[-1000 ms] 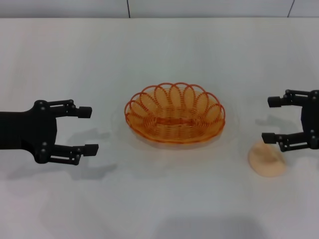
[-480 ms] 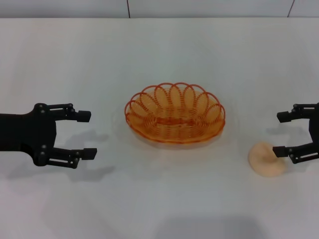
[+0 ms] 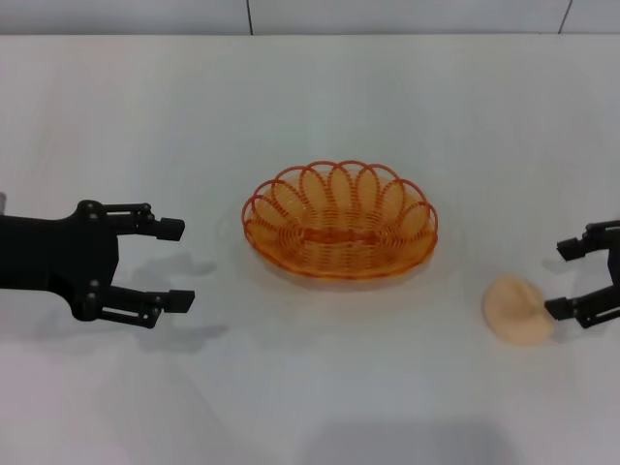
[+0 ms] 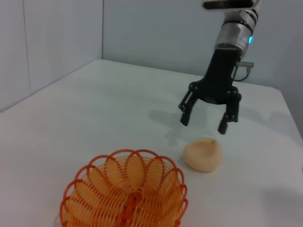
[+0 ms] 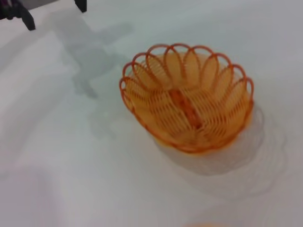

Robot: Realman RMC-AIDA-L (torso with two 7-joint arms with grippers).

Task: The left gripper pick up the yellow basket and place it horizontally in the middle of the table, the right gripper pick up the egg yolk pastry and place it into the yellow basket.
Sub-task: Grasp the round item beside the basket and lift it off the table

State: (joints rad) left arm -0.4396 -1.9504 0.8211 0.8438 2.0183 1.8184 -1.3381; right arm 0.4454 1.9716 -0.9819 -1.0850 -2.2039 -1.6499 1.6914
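The yellow basket (image 3: 339, 271) stands empty in the middle of the white table (image 3: 320, 107), its long side across my view. It also shows in the left wrist view (image 4: 124, 194) and the right wrist view (image 5: 187, 111). My left gripper (image 3: 177, 264) is open and empty, left of the basket and apart from it. The egg yolk pastry (image 3: 519, 309) lies on the table to the basket's front right. My right gripper (image 3: 560, 280) is open and empty just right of the pastry, its near finger close to the pastry's edge. The left wrist view shows the right gripper (image 4: 202, 125) above and behind the pastry (image 4: 202, 154).
A grey wall (image 3: 387, 15) runs along the table's far edge. The left wrist view shows wall panels (image 4: 47, 38) beyond the table's edges. Nothing else lies on the tabletop.
My right gripper has moved right and toward the table's front, to beside the pastry. My left gripper has hardly moved. The basket and the pastry have not moved.
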